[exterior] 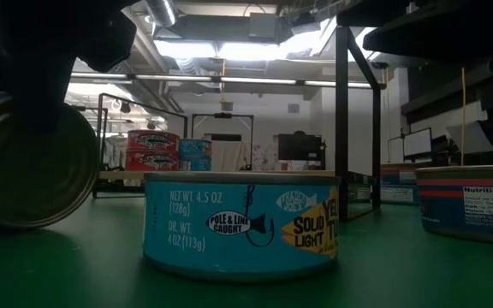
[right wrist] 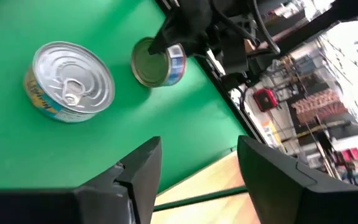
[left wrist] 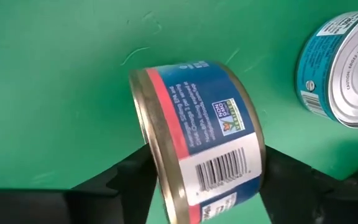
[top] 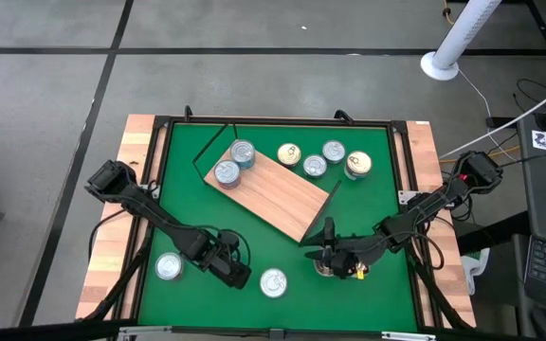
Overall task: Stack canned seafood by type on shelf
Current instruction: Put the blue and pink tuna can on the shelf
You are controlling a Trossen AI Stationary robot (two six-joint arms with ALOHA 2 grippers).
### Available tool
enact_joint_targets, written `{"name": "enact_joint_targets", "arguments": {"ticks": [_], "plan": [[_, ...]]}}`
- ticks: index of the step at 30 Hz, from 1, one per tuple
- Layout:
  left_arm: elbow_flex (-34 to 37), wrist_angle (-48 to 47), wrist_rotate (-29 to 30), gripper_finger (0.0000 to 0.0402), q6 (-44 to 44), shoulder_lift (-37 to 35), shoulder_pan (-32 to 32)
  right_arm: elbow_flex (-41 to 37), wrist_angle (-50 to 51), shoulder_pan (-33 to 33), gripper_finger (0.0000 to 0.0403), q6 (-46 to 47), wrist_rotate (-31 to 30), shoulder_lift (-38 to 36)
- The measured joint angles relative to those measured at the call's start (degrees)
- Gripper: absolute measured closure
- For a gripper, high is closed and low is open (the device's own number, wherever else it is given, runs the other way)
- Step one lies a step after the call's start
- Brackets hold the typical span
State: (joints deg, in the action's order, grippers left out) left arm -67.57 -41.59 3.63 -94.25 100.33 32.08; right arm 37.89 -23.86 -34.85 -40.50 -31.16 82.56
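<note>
The shelf lies slantwise on the green mat, with two stacks of two tins standing on its far left end. My left gripper is near the front edge, shut on a blue tin with a red band, which is turned onto its edge. The same tin appears in the right wrist view and at the left of the low view. My right gripper hovers by the shelf's near corner, open, with nothing between its fingers. My left gripper pinches the tin between its two fingers, one on each flat end. The fingers come from above, pointing steeply down. The tin stands on its edge, slightly tilted, its curved wall low at the mat; whether it is clear of the mat I cannot tell.
A light-blue tin stands upright at the near centre, another tin at the near left, and two below my right arm. Several tins stand on the mat beyond the shelf. Wooden rails border the mat.
</note>
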Motion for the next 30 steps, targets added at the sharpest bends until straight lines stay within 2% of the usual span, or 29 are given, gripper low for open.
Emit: {"name": "enact_joint_targets", "arguments": {"ticks": [4,9,18,24,30], "plan": [[-0.2,0.0,0.0,0.0216,0.9,-0.3,0.0,0.0,0.0,0.0,0.0191,3.9,-1.2,0.0],[-0.4,0.0,0.5,0.0217,1.9,-0.2,0.0,0.0,0.4,0.0,0.0191,8.2,-2.7,0.0],[-4.6,0.5,7.3,0.0216,8.8,0.2,-1.1,0.0,6.3,0.0,0.0191,12.0,-5.2,-5.3],[-7.8,0.4,10.9,0.0216,16.8,0.2,-3.8,0.0,11.4,0.0,0.0191,12.0,-5.3,-10.9],[-10.6,0.2,15.0,0.0216,27.0,0.1,-7.2,0.0,14.9,0.0,0.0191,12.0,-2.6,-16.5]]}}
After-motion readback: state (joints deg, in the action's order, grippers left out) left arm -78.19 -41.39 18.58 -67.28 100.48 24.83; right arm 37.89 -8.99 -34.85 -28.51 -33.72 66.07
